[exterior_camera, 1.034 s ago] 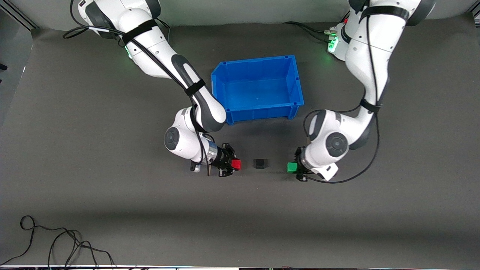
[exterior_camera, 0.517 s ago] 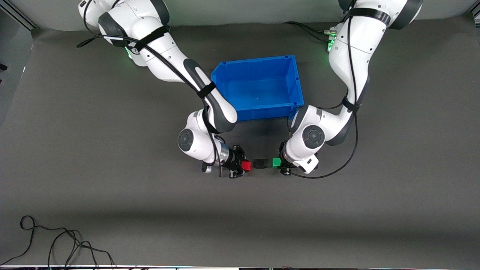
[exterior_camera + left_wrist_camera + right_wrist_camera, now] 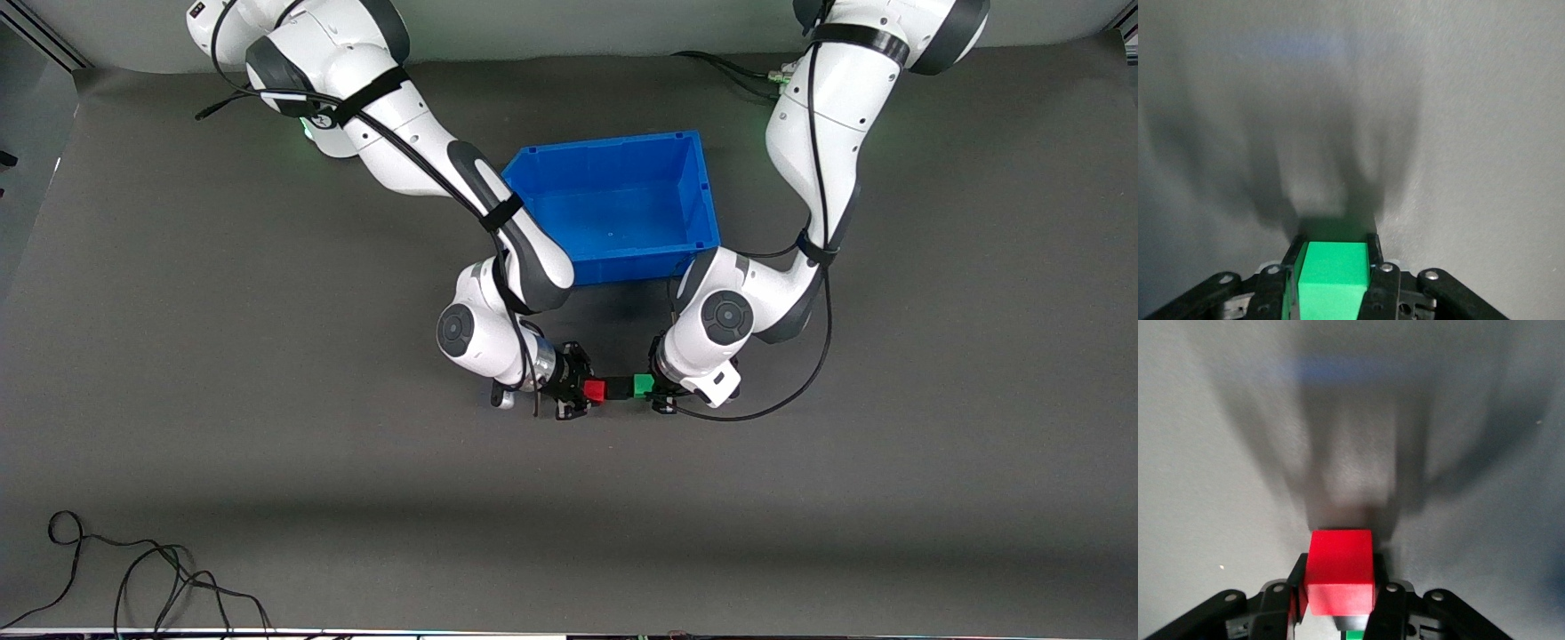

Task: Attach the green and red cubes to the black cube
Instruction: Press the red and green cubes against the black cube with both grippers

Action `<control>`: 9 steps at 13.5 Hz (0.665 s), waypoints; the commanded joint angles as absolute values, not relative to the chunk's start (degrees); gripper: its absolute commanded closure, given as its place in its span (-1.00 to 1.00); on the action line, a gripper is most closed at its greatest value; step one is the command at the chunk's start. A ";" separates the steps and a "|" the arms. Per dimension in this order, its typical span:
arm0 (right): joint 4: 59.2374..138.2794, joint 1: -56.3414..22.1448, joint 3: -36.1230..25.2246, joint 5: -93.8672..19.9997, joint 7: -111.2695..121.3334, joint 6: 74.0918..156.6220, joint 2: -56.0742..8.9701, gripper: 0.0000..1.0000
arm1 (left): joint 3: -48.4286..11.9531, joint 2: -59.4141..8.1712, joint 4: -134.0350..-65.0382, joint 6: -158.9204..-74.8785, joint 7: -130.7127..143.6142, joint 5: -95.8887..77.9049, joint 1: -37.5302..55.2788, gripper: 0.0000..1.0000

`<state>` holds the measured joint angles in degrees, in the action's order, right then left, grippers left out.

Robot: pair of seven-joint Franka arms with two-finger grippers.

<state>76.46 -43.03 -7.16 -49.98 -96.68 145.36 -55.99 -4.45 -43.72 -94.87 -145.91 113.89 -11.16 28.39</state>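
Note:
The black cube (image 3: 619,389) sits on the grey mat, pressed between two coloured cubes in a row. My right gripper (image 3: 591,392) is shut on the red cube (image 3: 595,390), which touches the black cube on the side toward the right arm's end. My left gripper (image 3: 646,387) is shut on the green cube (image 3: 643,385), which touches the black cube on the side toward the left arm's end. The left wrist view shows the green cube (image 3: 1335,277) between the fingers (image 3: 1373,250). The right wrist view shows the red cube (image 3: 1340,580) held, with a dark sliver of the black cube (image 3: 1353,621) past it.
An empty blue bin (image 3: 605,145) stands farther from the front camera than the cubes, between the two forearms. A loose black cable (image 3: 133,578) lies at the mat's front corner at the right arm's end.
Both grippers have moved inward along the mat toward the black cube. The gaps on either side have closed, and the red and green cubes now touch it.

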 commanded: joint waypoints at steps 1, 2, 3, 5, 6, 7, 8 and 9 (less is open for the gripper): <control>74.36 -44.21 -7.82 -49.92 -98.35 146.43 -57.48 0.67 | -3.69 -44.91 -92.99 -146.16 115.49 -11.95 30.15 1.00; 74.36 -44.21 -7.82 -49.92 -98.35 146.43 -57.48 0.66 | -3.69 -45.00 -92.73 -146.16 116.01 -11.87 30.15 1.00; 74.36 -44.21 -7.82 -49.83 -98.35 146.43 -57.48 0.62 | -3.69 -45.17 -92.55 -146.08 116.10 -11.43 30.15 1.00; 74.36 -44.21 -7.73 -49.66 -98.26 146.43 -57.48 0.43 | -3.52 -45.18 -92.55 -145.99 115.40 -10.81 30.06 -0.05; 74.36 -44.21 -7.73 -49.75 -98.35 146.43 -57.48 -0.13 | -3.43 -44.83 -92.55 -145.90 115.49 -10.46 29.80 -0.26; 74.44 -44.21 -7.73 -49.75 -98.26 146.34 -57.39 -0.77 | -3.25 -44.74 -92.20 -145.81 115.58 -10.46 29.71 -0.99; 74.36 -44.21 -7.82 -49.66 -98.09 146.34 -57.31 -0.99 | -3.08 -44.74 -91.94 -145.20 115.75 -10.46 29.71 -1.00; 74.36 -44.12 -8.00 -49.48 -97.74 146.34 -56.96 -1.00 | -2.99 -44.56 -91.93 -144.76 115.58 -10.37 29.45 -1.00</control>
